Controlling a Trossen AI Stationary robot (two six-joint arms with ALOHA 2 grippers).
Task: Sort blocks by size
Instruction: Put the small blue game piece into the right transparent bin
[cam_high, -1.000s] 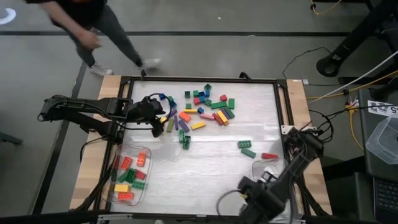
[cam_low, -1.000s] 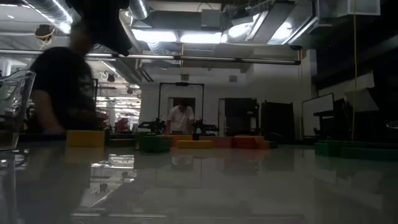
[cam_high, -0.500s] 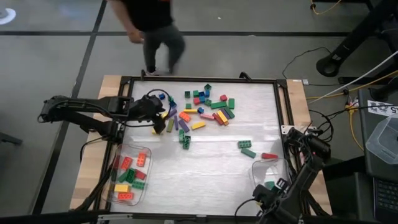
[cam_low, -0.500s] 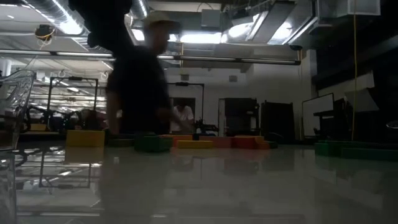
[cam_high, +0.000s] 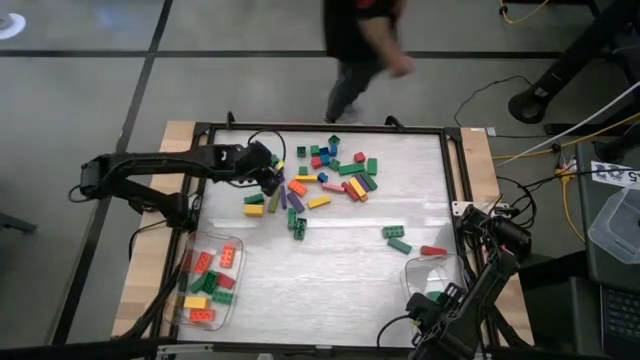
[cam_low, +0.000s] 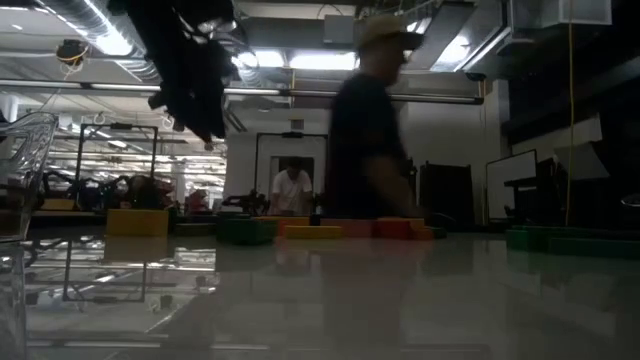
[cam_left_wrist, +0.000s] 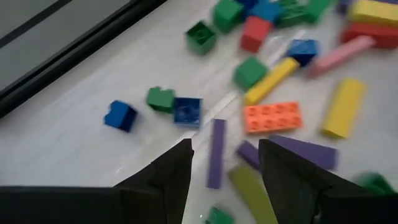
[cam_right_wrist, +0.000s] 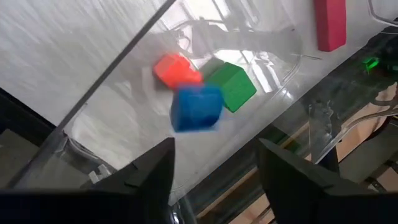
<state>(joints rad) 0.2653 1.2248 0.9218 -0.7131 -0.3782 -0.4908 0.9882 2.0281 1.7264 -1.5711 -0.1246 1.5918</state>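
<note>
As seen from above: small plastic toy bricks (cam_high: 330, 172), many colours, long and squarish, scattered at table's far middle.
Left wrist: left gripper (cam_left_wrist: 224, 163) fingers parted, empty, over thin purple bar (cam_left_wrist: 216, 152).
Right wrist: right gripper (cam_right_wrist: 214, 162) fingers apart, empty; blue cube (cam_right_wrist: 196, 108) over clear plastic tub (cam_right_wrist: 273, 68).

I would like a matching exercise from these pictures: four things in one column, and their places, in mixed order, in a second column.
Things:
1. left end effector
2. right end effector
3. blue block
4. red long block

Places:
A. lying alone on the table, just beside the right-hand clear tub
B. open above the right-hand clear tub
C. blurred in the air between the open fingers and the tub floor
D. open above the purple long block at the edge of the pile

Pairs: 1-D, 2-B, 3-C, 4-A
</note>
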